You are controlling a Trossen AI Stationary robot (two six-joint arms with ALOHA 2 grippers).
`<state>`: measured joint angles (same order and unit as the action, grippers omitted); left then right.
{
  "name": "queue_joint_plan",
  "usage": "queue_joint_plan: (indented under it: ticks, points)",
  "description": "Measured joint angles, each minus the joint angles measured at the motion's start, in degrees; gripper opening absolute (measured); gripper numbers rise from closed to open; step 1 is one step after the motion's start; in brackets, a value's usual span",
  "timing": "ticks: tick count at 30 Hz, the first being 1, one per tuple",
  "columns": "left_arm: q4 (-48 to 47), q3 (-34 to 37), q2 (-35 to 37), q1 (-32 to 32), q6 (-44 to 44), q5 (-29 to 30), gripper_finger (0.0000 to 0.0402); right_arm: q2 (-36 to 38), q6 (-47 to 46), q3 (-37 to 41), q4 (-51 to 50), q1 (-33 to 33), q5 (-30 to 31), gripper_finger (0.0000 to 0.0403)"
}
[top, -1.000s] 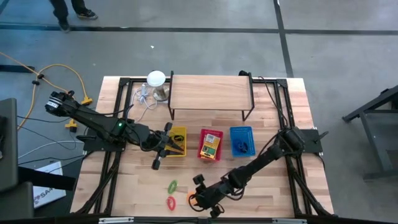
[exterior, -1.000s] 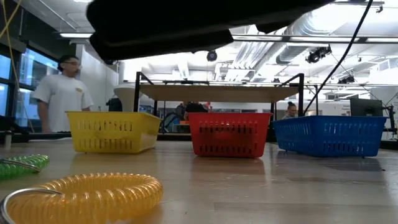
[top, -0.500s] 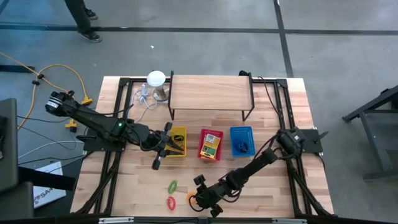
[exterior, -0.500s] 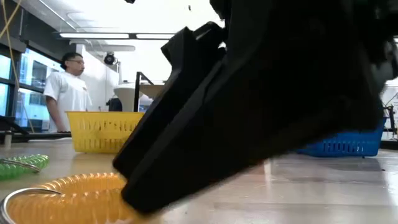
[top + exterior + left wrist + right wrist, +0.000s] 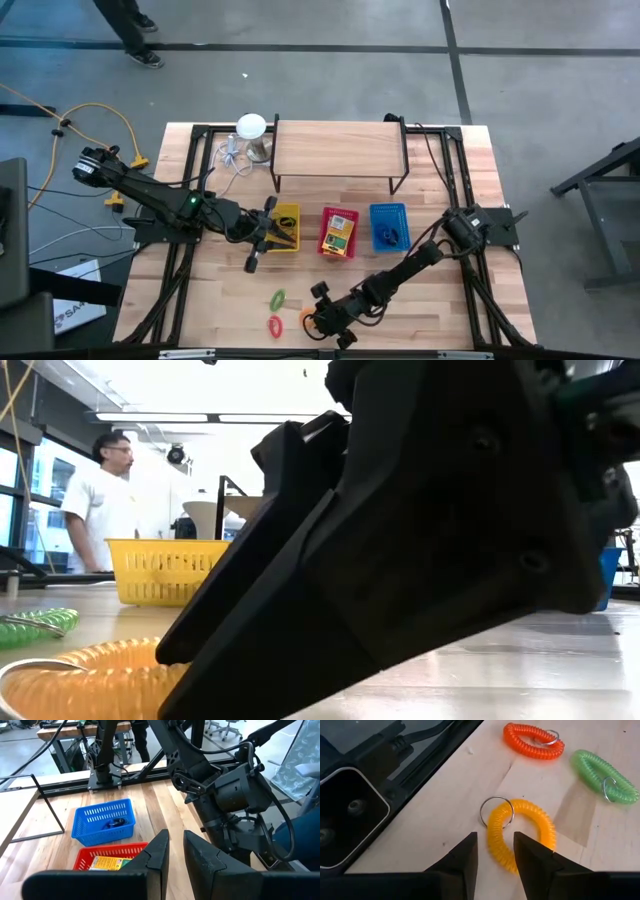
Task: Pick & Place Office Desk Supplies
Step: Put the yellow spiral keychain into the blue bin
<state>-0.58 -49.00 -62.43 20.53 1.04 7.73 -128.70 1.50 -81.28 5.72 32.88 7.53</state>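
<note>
On table (image 5: pixel 460 805), yellow coil (image 5: pixel 520 837) between right gripper (image 5: pixel 495 852) fingers.

right hand (image 5: pixel 494 851) lowered, fingers parted, left hand (image 5: pixel 175 851) still raised

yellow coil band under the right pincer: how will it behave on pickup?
The yellow coil band looks like springy plastic coil, so it will probably flex and stretch rather than hold shape. It lies flat on the table, so it is unlikely to roll. Its metal ring will probably dangle. The right pincer straddles one side with jaws open.
</note>
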Motion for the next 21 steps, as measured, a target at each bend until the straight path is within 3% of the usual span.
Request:
queue_joint_plan:
  ticks: [11,21]
  points:
    - [0.0,0.0,0.0,0.0,0.0,0.0,0.0054,0.0,0.1,0.0,-2.1,-0.4,0.2,0.0060]
    - [0.0,0.0,0.0,0.0,0.0,0.0,0.0054,0.1,0.2,-0.2,-7.3,-0.9,-0.1,0.0069]
